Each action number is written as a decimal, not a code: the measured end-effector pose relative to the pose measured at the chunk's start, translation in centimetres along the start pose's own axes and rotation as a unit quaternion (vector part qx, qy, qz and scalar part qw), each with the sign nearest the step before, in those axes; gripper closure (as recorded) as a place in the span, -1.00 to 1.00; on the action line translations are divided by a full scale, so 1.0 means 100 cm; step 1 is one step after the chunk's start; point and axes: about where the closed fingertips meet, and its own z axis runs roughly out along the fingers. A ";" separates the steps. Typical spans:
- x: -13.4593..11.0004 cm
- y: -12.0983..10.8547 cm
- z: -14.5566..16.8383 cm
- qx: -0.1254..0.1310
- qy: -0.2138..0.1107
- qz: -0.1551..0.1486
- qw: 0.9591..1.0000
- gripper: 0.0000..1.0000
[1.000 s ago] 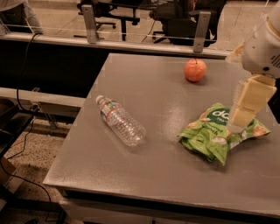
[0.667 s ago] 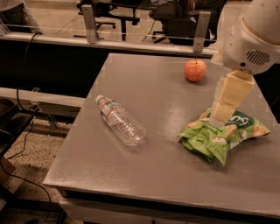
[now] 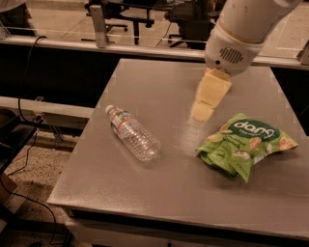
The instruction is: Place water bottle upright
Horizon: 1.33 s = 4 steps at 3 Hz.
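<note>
The water bottle (image 3: 133,133) lies on its side on the grey table (image 3: 145,193), left of the middle. It is clear and ribbed, and its white cap (image 3: 110,109) points to the far left. A reddish-blue label band sits near the neck. My gripper (image 3: 202,112), with cream-coloured fingers under a white arm, hangs over the middle of the table. It is to the right of the bottle and a little farther back, not touching it. It holds nothing that I can see.
A green chip bag (image 3: 244,144) lies on the right of the table, just right of the gripper. Office chairs (image 3: 130,12) and a rail stand behind the table. Cables (image 3: 26,144) and a low shelf are on the floor to the left.
My arm and gripper have moved left from over the chip bag toward the middle of the table. The red apple at the back is now hidden behind the arm. The bottle has not moved.
</note>
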 end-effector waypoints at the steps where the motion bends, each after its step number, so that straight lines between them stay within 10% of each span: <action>1: -0.030 -0.001 0.015 0.001 0.016 0.031 0.999 -1.00; 4: -0.109 0.014 0.069 0.010 0.076 0.099 0.992 -1.00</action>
